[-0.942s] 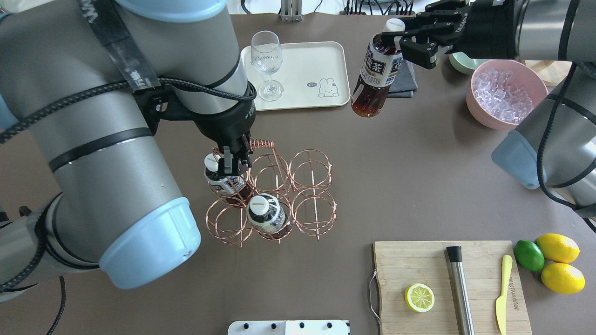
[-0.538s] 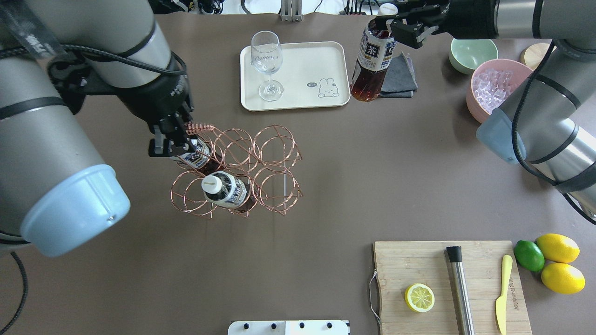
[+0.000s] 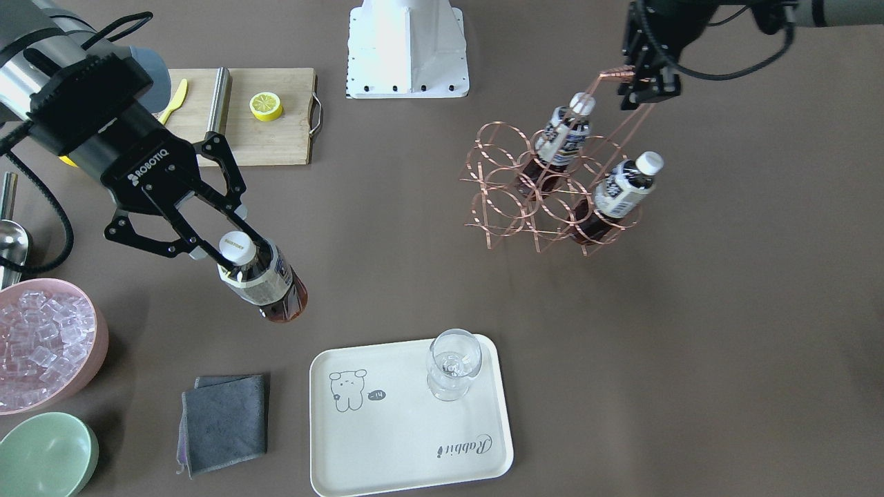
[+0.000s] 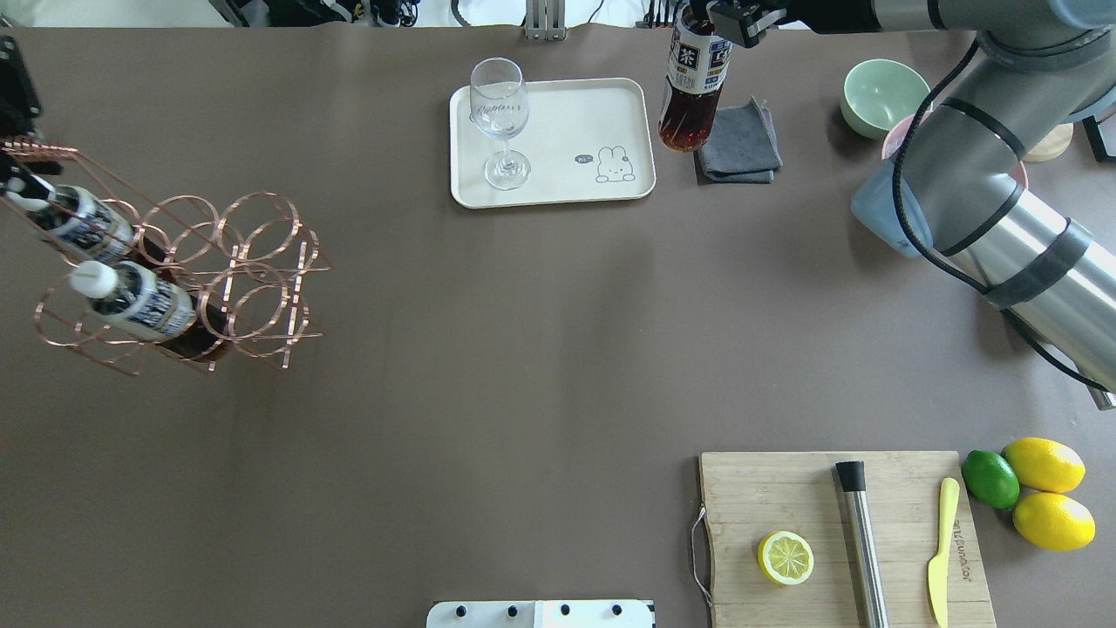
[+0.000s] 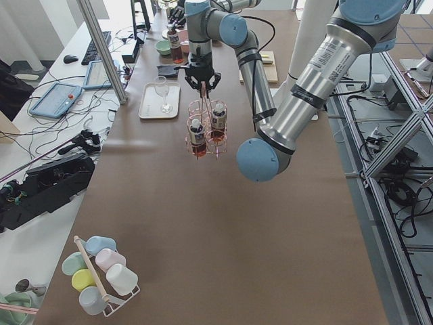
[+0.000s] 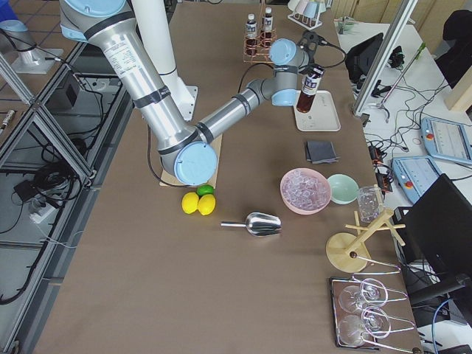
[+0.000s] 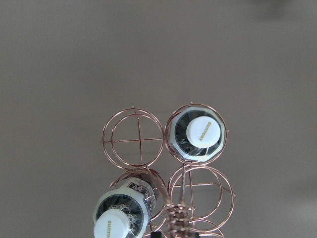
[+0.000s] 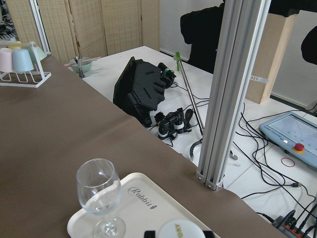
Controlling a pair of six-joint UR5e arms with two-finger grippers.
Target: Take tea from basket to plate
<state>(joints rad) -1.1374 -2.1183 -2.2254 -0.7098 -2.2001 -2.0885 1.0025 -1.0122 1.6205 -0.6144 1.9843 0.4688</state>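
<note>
My right gripper [image 3: 235, 252] is shut on the neck of a tea bottle [image 3: 269, 290] with dark liquid and a white cap. It holds the bottle tilted in the air beside the cream plate [image 3: 407, 442], next to the plate's edge in the overhead view [image 4: 693, 87]. My left gripper [image 3: 641, 91] is shut on the coiled handle of the copper wire basket [image 3: 507, 207], which hangs from it. Two more tea bottles [image 3: 563, 138] [image 3: 625, 183] stand in its rings. The left wrist view shows their caps [image 7: 202, 133].
A clear glass [image 4: 500, 113] stands on the plate [image 4: 567, 174]. A grey cloth [image 4: 741, 148] lies right of it. A green bowl [image 4: 885, 92] and a pink bowl of ice [image 3: 41, 345] are nearby. A cutting board [image 4: 785, 497], lemons and a lime [image 4: 990, 478] are at the near right.
My left arm has carried the basket with its two bottles far to the left in the overhead view. My right gripper has moved its bottle toward the far edge, beside the plate.
</note>
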